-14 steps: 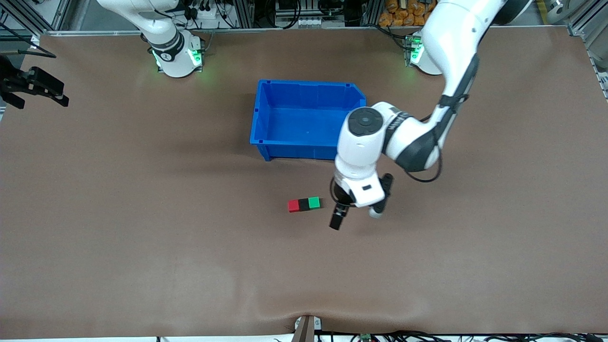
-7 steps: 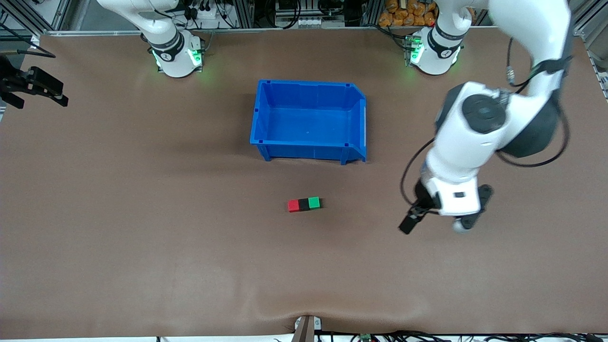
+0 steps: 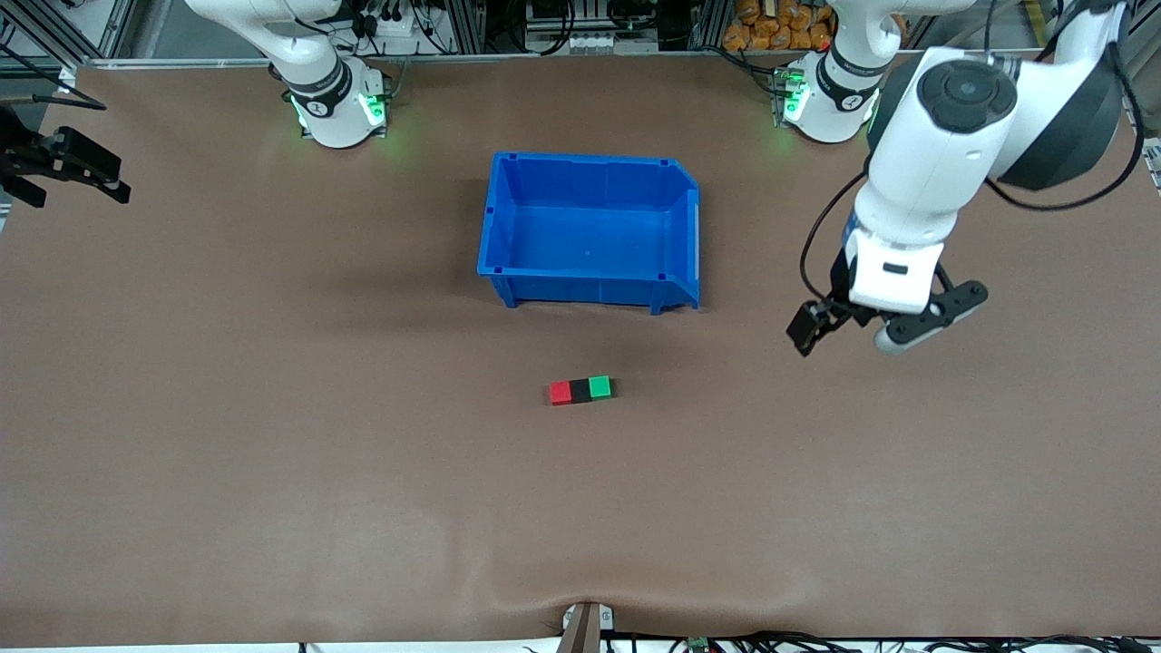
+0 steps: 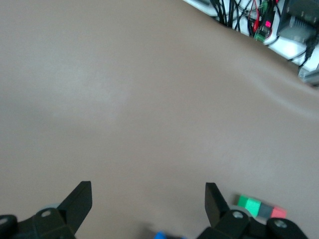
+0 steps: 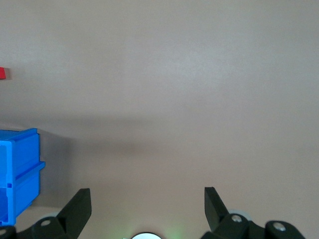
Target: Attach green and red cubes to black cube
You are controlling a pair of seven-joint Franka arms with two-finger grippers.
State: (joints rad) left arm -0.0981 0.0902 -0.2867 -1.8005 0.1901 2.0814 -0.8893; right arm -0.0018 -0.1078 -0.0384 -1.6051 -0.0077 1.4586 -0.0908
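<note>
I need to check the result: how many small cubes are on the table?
3, in one touching row nearer the front camera than the blue bin: red cube, black cube in the middle, green cube.

The table (image 3: 272,453) wears a matt brown mat, smooth, faintly rippled at six o'clock. The blue bin (image 3: 501,245) looks like glossy moulded plastic. The arm (image 3: 934,154) has shiny white shells.

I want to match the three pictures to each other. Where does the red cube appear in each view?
Front view: the red cube ends the three-cube row, nearer the front camera than the blue bin.
Left wrist view: red cube just past the left gripper's finger.
Right wrist view: only a red sliver at the picture's edge.
Shared landmark: the brown table.
</note>
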